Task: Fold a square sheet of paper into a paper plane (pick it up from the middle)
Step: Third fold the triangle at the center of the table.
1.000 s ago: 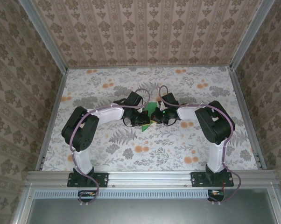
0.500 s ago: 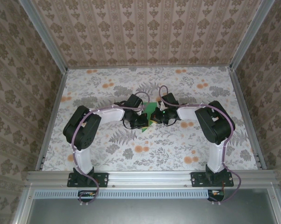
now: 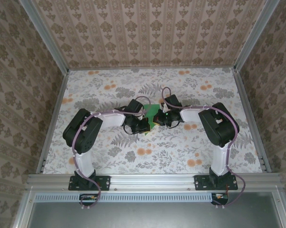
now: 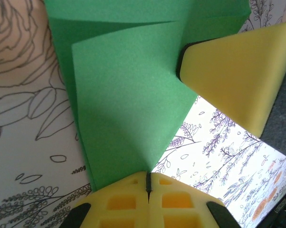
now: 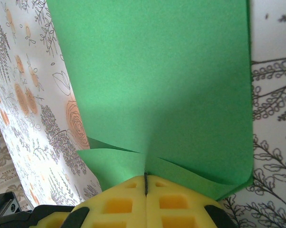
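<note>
Fingers (image 4: 119, 204) of the left gripper (image 4: 147, 183) are pressing tight together, clamping the bright green square sheet of paper (image 4: 128, 104) between their yellow foam faces, and we are seeing the same at the right gripper (image 5: 146, 183), whose fingers are meeting on the sheet with green paper curling out either side of the seam. From above, we are finding the middle of the floral tabletop (image 3: 109, 90) lying under the sheet, the left gripper sitting at the sheet's left side and the right gripper at its right, so neither arm is nearer. Ahead of the left fingers the sheet is running straight away, a folded flap showing across its far part, and a yellow finger of the right gripper is touching its far right edge. We are judging that the sheet's long axis is running roughly crosswise to the line between the two grips, though the arms are hiding much of it from above. The coming fold is turning on that, we are guessing: two grips on opposite sides of one sheet, having to travel together. We are reading no brand or label; faint lettering on a dark housing (image 4: 281, 209) beside the sheet's right side is too small to make out
</note>
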`<state>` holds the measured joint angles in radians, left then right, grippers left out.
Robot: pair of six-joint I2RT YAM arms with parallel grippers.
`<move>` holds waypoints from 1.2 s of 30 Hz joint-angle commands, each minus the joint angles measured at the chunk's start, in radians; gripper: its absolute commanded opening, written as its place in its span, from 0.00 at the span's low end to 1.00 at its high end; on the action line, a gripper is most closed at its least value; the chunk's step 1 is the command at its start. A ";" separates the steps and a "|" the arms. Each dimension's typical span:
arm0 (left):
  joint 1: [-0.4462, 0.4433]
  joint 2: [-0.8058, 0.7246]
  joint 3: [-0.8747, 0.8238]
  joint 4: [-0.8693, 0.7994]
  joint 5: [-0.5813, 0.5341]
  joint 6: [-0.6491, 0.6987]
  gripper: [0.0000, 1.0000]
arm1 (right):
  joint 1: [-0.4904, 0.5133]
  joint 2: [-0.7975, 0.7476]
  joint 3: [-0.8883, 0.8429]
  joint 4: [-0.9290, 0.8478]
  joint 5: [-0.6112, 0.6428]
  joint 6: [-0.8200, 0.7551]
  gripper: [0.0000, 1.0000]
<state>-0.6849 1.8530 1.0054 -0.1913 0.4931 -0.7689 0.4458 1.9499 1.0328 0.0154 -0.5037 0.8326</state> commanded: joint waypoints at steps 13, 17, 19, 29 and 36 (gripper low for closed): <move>0.044 -0.160 -0.206 0.049 0.038 -0.055 0.00 | -0.010 0.060 -0.042 -0.151 0.117 -0.014 0.00; 0.044 -0.214 -0.149 0.094 0.050 -0.034 0.00 | -0.010 0.041 -0.052 -0.130 0.094 0.014 0.00; 0.034 -0.206 -0.112 0.098 0.039 -0.023 0.00 | -0.009 0.026 -0.059 -0.113 0.085 0.037 0.00; 0.019 -0.056 -0.013 0.031 -0.024 -0.004 0.00 | -0.009 0.000 -0.066 -0.099 0.080 0.078 0.00; 0.018 -0.007 -0.019 -0.026 -0.015 0.006 0.00 | -0.009 -0.013 -0.048 -0.099 0.067 0.070 0.00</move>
<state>-0.6613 1.8267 0.9745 -0.1661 0.4839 -0.7898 0.4431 1.9312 1.0065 0.0292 -0.5007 0.8936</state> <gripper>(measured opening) 0.053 0.057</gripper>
